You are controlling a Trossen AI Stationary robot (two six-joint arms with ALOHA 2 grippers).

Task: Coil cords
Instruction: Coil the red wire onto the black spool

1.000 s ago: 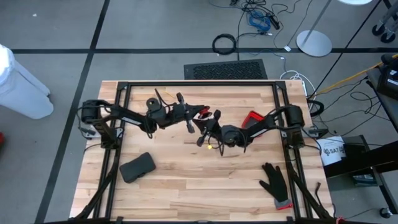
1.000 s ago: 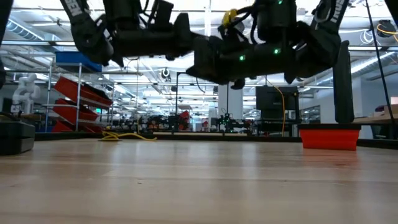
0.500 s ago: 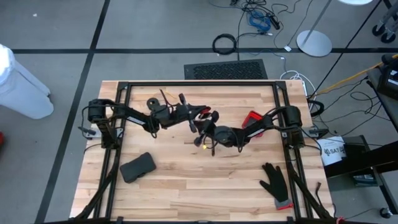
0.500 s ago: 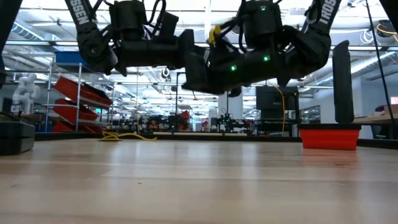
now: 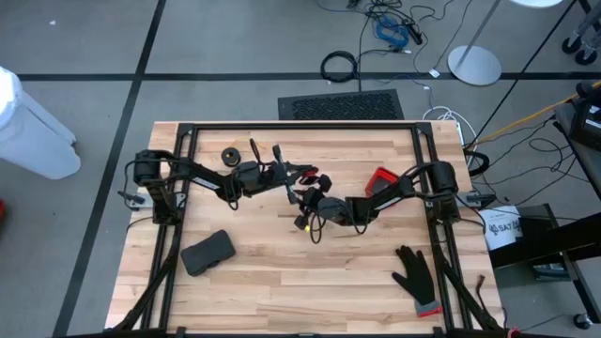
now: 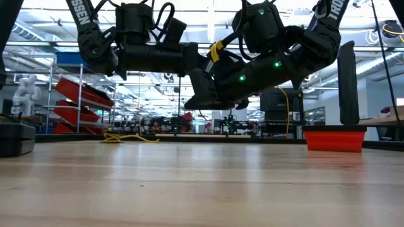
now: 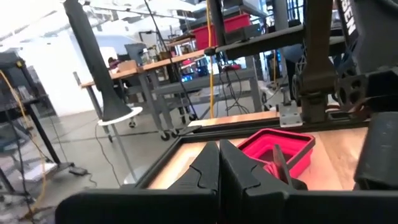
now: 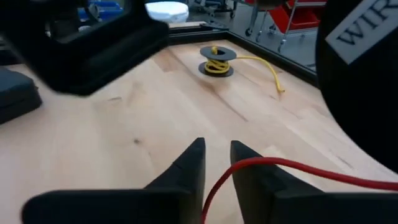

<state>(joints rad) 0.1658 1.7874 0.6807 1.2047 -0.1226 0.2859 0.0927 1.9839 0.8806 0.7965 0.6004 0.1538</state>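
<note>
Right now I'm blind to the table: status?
Left gripper shut, mid-table. Right gripper parted, red cord between its fingers. Yellow cord on its spool, untouched. Nothing blocking.

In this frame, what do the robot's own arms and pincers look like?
Both arms are dark and jointed, with black cables looping along them. In the low view the left arm bears white lettering, and the right arm shows small green lights and a yellow band. The left pincer and right pincer each have two dark tapered fingers.
</note>
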